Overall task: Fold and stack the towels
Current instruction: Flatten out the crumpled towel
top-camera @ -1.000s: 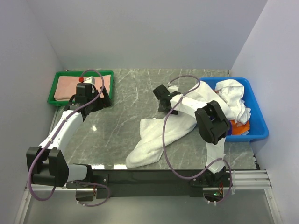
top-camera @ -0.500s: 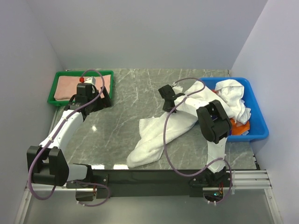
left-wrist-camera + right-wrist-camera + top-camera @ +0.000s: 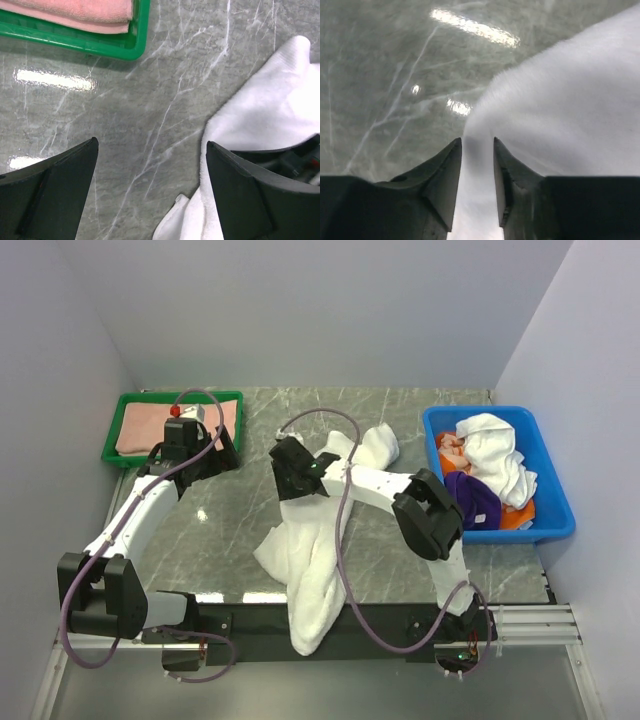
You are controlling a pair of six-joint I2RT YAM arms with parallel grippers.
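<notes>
Bright, even light falls from overhead, and shadows are faint and soft-edged. The polished desk [image 3: 225, 530] throws white glare patches at its near left. The right wrist view is soft and smeared, and its white towel [image 3: 570, 100] is blown out, without texture. The left wrist view is sharper.

The white towel [image 3: 310, 560] is now pulled leftward by the right gripper [image 3: 477, 150] (jaws pinched on its cloth), and a purple towel [image 3: 470, 502] is uncovered in the blue bin [image 3: 555, 522].
</notes>
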